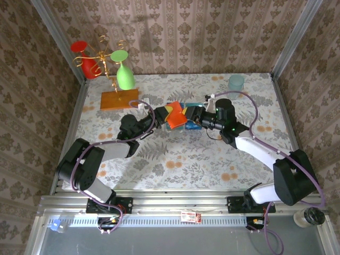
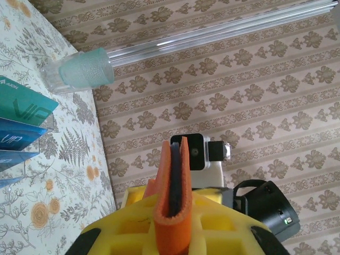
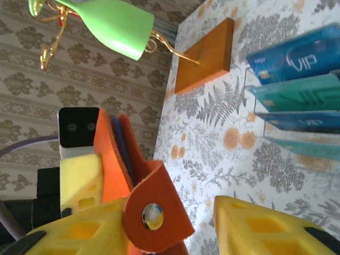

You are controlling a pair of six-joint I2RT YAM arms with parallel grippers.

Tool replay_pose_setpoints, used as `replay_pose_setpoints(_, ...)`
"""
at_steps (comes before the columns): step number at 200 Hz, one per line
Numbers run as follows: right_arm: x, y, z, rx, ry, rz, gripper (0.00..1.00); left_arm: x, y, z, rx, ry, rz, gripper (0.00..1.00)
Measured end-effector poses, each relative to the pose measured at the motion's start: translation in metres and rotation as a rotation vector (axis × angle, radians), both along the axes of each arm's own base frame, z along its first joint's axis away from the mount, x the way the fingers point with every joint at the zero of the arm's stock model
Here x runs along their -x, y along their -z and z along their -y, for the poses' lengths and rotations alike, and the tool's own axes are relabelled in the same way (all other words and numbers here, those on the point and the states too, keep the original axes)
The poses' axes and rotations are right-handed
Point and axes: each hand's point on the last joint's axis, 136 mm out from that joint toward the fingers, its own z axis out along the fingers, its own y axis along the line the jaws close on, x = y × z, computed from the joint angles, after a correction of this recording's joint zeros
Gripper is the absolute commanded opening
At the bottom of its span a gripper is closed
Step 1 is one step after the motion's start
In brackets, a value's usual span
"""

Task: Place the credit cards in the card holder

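The orange-red card holder point(image 1: 176, 117) is held up above the table between both arms. My left gripper point(image 2: 172, 210) is shut on its folded spine, and a dark blue layer point(image 2: 175, 170) shows between its two leaves. My right gripper point(image 3: 170, 212) stands open around the holder's round snap flap point(image 3: 154, 215). The flap lies against one yellow finger point(image 3: 79, 231), with a gap to the other. Several blue and teal credit cards point(image 3: 295, 61) stand on edge in a clear tray point(image 3: 319, 164) on the table just beyond the holder, seen from the other side as credit cards point(image 2: 24, 106).
An orange-brown wooden slab point(image 1: 119, 99) carries a gold stand with a green glass point(image 1: 125, 74) and a red glass point(image 1: 87, 61) at the back left. A teal cup point(image 1: 236, 82) sits at the back right. Patterned walls close in the table.
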Motion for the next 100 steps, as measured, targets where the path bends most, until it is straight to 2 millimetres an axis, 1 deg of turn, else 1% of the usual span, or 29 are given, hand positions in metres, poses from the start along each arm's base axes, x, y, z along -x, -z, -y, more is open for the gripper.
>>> replay_pose_setpoints(18,-0.004,0.003,0.004,-0.018,0.018,-0.002,0.35,0.000,0.000,0.000,0.000,0.000,0.000,0.00)
replay_pose_setpoints(32,-0.006,0.011,0.006,-0.026,0.025,-0.016,0.33,0.000,0.000,0.000,0.000,0.000,0.000,0.00)
replay_pose_setpoints(59,-0.004,0.024,0.005,-0.048,0.027,-0.052,0.34,0.000,0.000,0.000,0.000,0.001,0.000,0.00)
replay_pose_setpoints(78,-0.005,0.024,0.003,-0.078,0.019,-0.058,0.36,0.000,0.000,0.000,0.000,0.001,0.000,0.00)
replay_pose_setpoints(100,-0.006,0.018,-0.002,-0.123,0.000,-0.048,0.39,0.000,0.000,0.000,0.000,0.001,0.000,0.00)
